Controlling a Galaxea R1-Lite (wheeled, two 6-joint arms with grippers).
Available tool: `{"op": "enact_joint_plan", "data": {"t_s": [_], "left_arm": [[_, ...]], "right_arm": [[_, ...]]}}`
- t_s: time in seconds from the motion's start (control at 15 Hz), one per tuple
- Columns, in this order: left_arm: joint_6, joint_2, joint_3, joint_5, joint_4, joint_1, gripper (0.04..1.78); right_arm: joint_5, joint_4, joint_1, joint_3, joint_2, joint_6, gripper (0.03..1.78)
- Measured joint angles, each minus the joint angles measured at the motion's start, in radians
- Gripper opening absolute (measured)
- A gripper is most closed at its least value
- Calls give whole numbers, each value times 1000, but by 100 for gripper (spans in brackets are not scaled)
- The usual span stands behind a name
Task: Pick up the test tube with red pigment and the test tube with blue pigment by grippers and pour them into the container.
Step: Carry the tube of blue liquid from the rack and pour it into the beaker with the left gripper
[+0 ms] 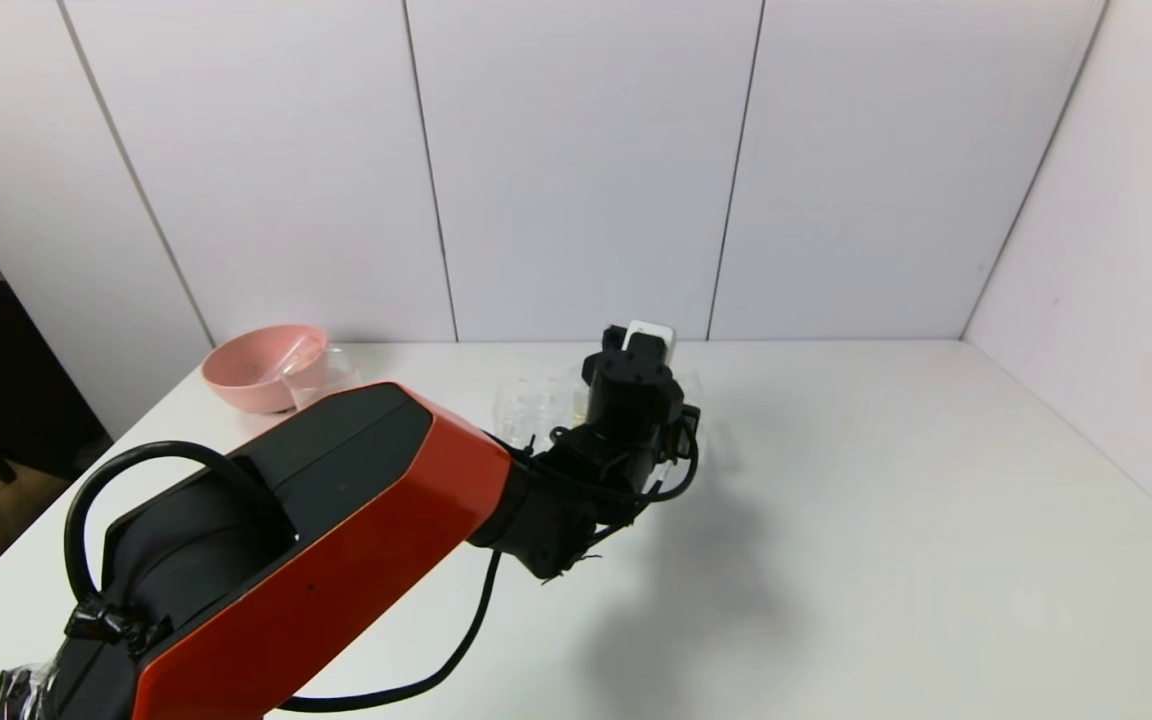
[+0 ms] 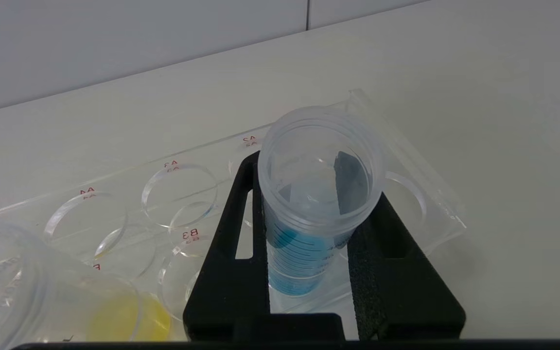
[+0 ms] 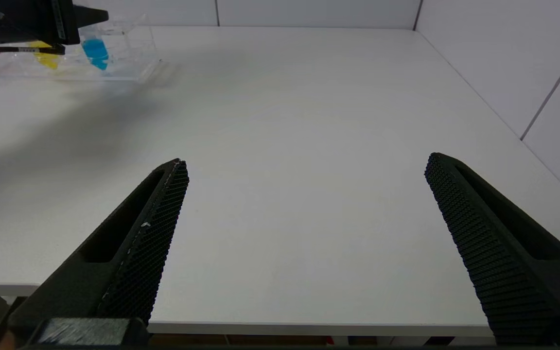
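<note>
White desk (image 1: 886, 520) fills the scene, walled by white panels. Left arm (image 1: 316, 560), orange and black, reaches forward across it to the clear tube rack (image 2: 426, 194) near the back middle of the desk. Pink bowl (image 1: 264, 366) sits at the back left corner, with a clear vessel just beside it, probably the container (image 1: 321, 372) but it's hard to make out through the glare. Right end effector (image 3: 304, 233) hangs low over the near right edge of the desk, well apart from the rack, fingers spread wide with nothing between them. Left end effector (image 2: 309, 228) is at the rack, its fingers (image 2: 234, 257) pressed against both sides of the test tube with blue pigment (image 2: 314, 204), pinching it; that tube stands upright one slot in from the right end of the rack, open mouth up, blue liquid in the bottom part. Rack holes are labelled A2, A3, A4, B3 in red. A tube with yellow liquid (image 2: 124, 321) sits in the rack a few slots over.
</note>
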Motion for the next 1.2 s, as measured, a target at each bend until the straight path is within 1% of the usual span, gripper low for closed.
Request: {"op": "enact_joint_plan", "data": {"t_s": [0.27,0.73,1.2], "left_arm": [[0,-7,16,0,-23,-1,47],[1,-53,37,2,-22,-1,47],[33,-102,9,7,-11,-1,47]], "right_arm": [[0,0,0,0,0,0,177],[0,0,0,0,0,0,177],[0,0,0,0,0,0,177]]}}
